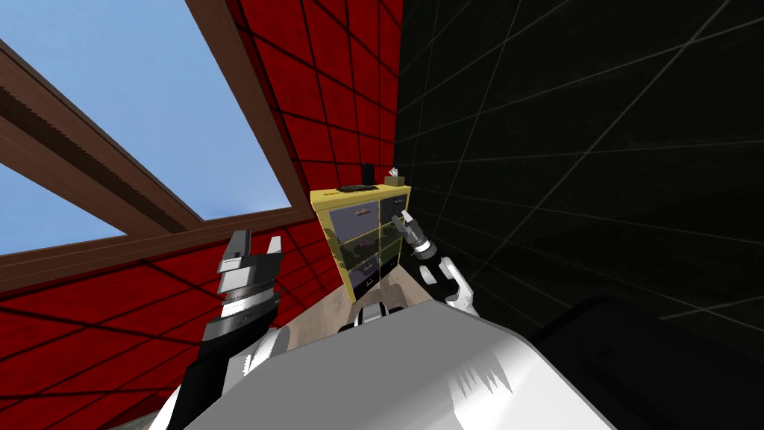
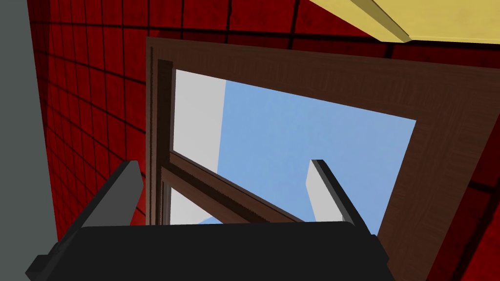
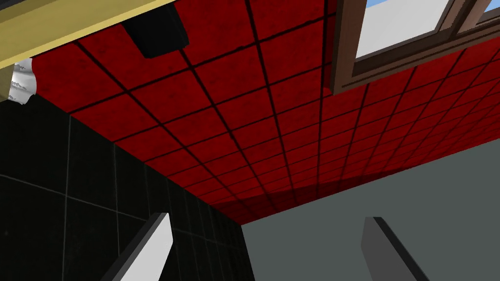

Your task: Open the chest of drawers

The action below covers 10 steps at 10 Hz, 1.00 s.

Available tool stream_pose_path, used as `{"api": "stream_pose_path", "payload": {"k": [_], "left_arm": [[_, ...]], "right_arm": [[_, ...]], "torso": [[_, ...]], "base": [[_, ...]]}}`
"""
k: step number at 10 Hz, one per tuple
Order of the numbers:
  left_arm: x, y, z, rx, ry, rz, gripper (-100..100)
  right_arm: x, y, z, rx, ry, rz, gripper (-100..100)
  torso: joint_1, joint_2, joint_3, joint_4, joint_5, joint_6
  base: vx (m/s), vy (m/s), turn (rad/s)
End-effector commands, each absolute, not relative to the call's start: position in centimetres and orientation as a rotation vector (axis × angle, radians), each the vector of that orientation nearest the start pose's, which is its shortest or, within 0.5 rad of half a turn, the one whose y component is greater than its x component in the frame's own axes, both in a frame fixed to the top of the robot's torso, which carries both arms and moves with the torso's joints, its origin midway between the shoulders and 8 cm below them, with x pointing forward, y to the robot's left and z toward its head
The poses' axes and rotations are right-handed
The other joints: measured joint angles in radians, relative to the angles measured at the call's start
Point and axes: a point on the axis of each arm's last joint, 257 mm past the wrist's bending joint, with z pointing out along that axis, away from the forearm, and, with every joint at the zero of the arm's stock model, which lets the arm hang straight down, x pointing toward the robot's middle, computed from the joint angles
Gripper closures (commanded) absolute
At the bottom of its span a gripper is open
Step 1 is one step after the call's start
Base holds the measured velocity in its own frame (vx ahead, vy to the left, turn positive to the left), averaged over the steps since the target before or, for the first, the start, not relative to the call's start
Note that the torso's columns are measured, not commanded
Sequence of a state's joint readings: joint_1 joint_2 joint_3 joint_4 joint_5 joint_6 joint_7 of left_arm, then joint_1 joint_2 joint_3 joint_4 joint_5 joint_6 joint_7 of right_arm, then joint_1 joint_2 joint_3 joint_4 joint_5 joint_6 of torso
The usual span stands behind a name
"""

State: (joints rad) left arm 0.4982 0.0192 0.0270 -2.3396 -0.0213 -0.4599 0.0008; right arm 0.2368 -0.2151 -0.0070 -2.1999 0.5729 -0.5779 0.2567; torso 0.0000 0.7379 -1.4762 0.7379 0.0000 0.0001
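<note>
A yellow-framed chest of drawers point(image 1: 357, 221) with dark drawer fronts stands in the corner where the red tiled wall meets the black tiled wall. My right gripper point(image 1: 406, 219) is in free space in front of its right column, by the upper drawer front. In the right wrist view this gripper point(image 3: 268, 244) is open with nothing between its fingers, and a yellow edge of the chest point(image 3: 73, 24) runs past above them. My left gripper point(image 1: 257, 242) is raised to the left of the chest, open and empty, in front of the window wall.
On the chest's top lie a black box point(image 1: 367, 173), a tissue box point(image 1: 395, 179) and a flat dark item point(image 1: 357, 187). A brown-framed window point(image 1: 149, 112) fills the red wall on the left. A dark bulky shape point(image 1: 634, 358) sits low on the right.
</note>
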Motion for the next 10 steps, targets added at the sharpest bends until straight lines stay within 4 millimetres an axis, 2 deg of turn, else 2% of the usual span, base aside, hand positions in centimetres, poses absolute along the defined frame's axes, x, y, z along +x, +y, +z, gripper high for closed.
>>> {"api": "stream_pose_path", "payload": {"k": [1,3,10], "left_arm": [[33.8,28.1,4.4,-0.61,0.623,-1.268,0],[33.8,28.1,4.4,-0.61,0.623,-1.268,0],[33.8,28.1,4.4,-0.61,0.623,-1.268,0]], "right_arm": [[38.0,-15.4,4.8,-0.257,0.852,0.67,-100],[38.2,-15.0,4.3,-0.288,0.866,0.634,-100],[40.8,-13.2,2.8,-0.466,0.882,0.409,-100]], "torso": [[0.0,0.0,0.0,0.0,0.0,0.0],[0.0,0.001,0.001,0.0,0.0,0.0],[0.0,0.0,0.0,0.0,0.0,0.0]], "base": [[-0.04,0.044,-0.1],[-0.03,0.027,-0.02],[-0.029,0.034,-0.059]]}}
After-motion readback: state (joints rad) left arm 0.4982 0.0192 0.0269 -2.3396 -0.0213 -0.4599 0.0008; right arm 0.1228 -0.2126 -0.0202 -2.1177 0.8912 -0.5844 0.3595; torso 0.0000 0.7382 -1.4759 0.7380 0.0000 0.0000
